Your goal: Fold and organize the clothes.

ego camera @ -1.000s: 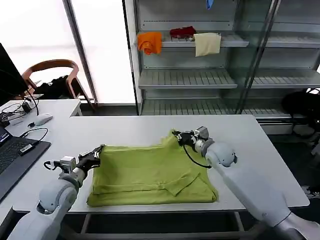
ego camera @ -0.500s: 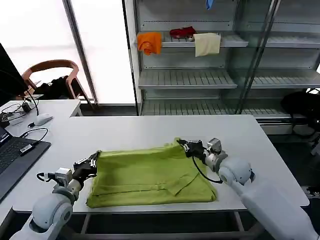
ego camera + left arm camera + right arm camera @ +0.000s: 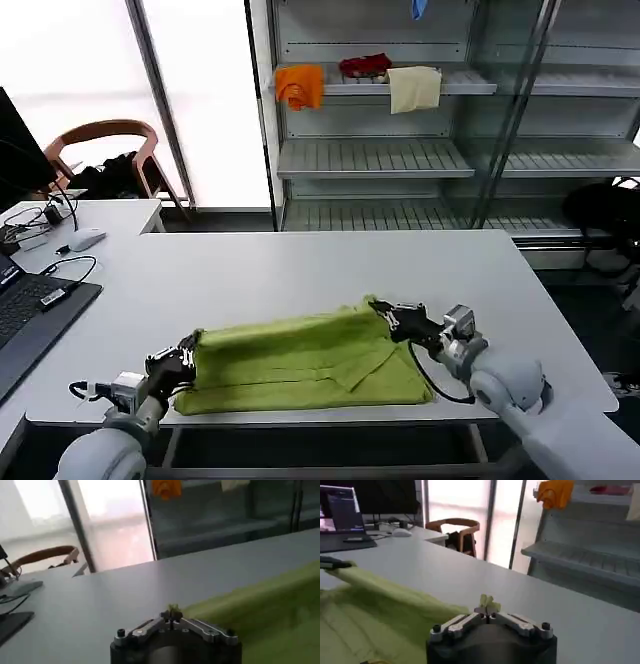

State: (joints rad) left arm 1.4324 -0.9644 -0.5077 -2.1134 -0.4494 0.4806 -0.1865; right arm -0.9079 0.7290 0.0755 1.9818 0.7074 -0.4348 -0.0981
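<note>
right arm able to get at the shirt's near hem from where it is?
Probably not yet: the right gripper is shut on the T-shirt's far corner, as the left gripper is on its own. Nothing lies between it and the near hem; it would need to release first.

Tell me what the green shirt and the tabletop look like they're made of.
T-shirt: thin, soft matte knit, probably cotton; it drapes and creases between the left gripper and right gripper. Table: smooth, hard pale grey top, likely laminate, with faint sheen.
</note>
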